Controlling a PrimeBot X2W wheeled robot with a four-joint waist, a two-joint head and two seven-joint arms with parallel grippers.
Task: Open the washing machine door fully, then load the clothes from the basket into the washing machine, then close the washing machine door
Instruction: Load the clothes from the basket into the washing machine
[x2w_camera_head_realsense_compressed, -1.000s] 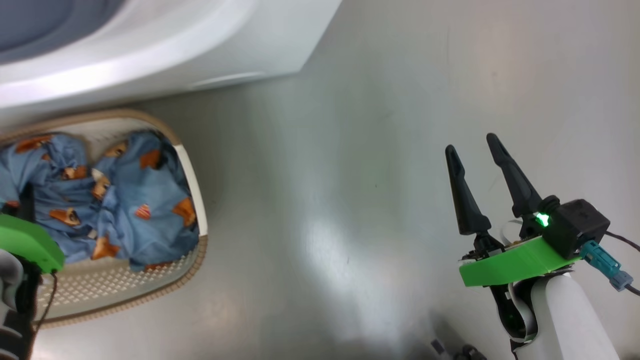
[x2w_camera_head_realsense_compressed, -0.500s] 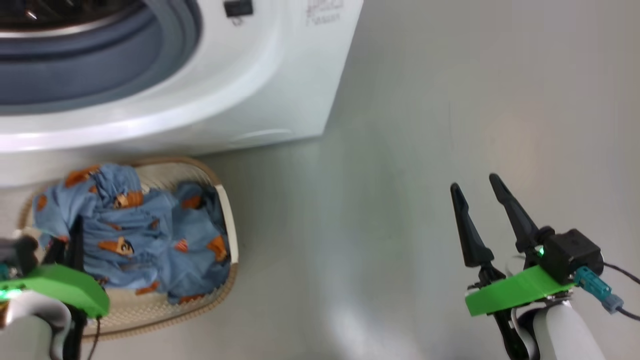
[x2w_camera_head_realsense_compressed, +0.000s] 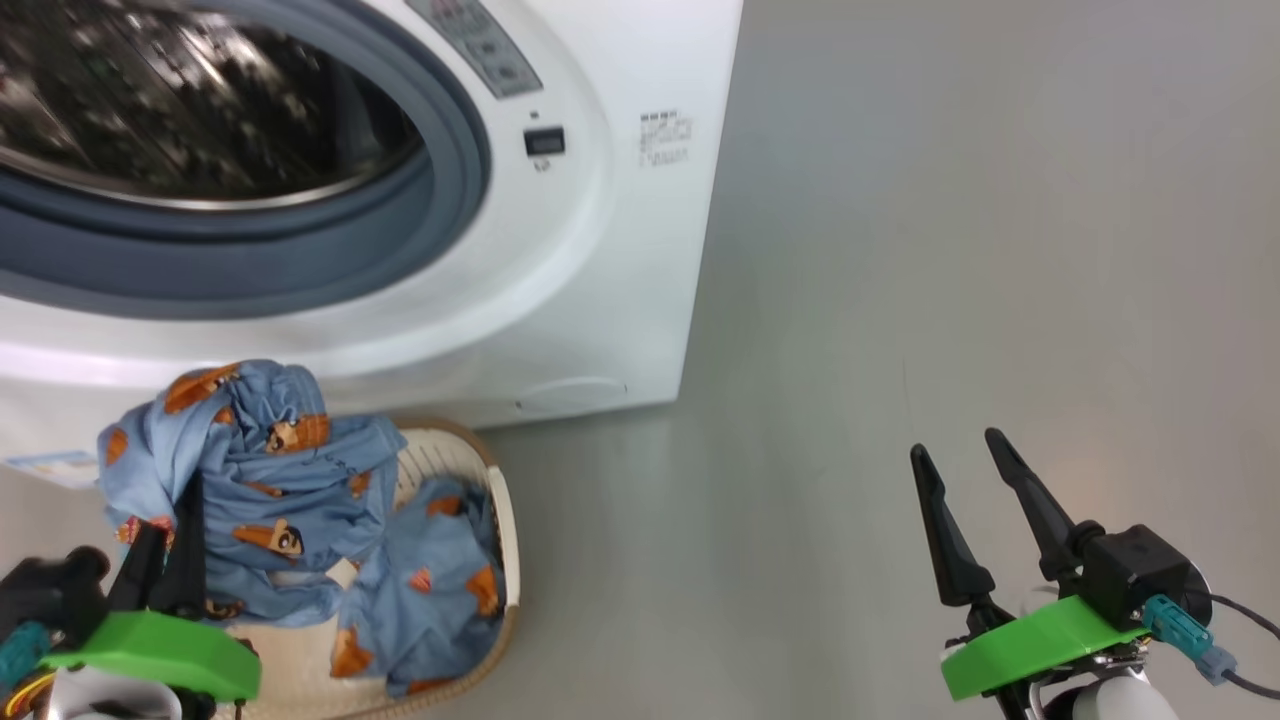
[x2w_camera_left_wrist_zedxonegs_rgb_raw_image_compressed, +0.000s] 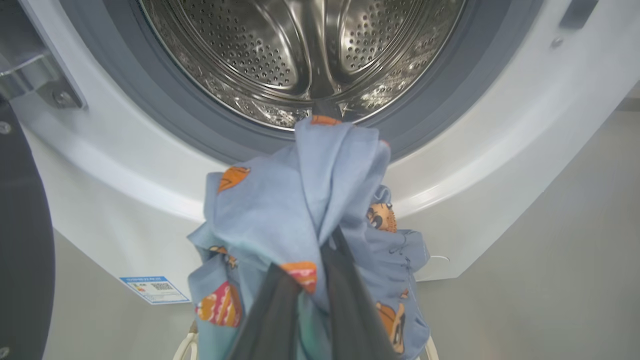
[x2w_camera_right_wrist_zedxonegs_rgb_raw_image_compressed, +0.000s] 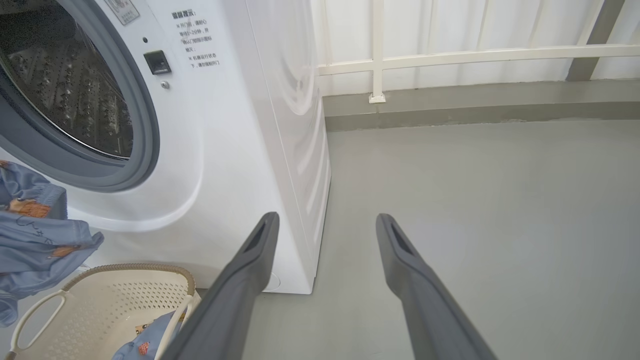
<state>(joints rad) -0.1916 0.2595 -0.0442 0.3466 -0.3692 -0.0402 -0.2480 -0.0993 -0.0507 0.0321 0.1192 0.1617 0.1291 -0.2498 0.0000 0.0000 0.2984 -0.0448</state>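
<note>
A light-blue printed piece (x2w_camera_head_realsense_compressed: 430, 590) lies in the basket (x2w_camera_head_realsense_compressed: 506, 545). The left claw (x2w_camera_left_wrist_zedxonegs_rgb_raw_image_compressed: 306, 250), pinched shut, holds more of the clothes (x2w_camera_head_realsense_compressed: 270, 470) bunched above it (before the washing machine (x2w_camera_head_realsense_compressed: 600, 250)). The right claw (x2w_camera_head_realsense_compressed: 952, 442) gapes, empty.

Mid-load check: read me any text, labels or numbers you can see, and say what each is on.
"温馨提示": the heading, as far as it reads, of the printed notice on the washing machine front, right of the drum opening.
Lines under that heading: Chinese, too small to read.
Blue sticker low on the front: too small to read.
Panel label above the opening: cut off, blurred.
</note>
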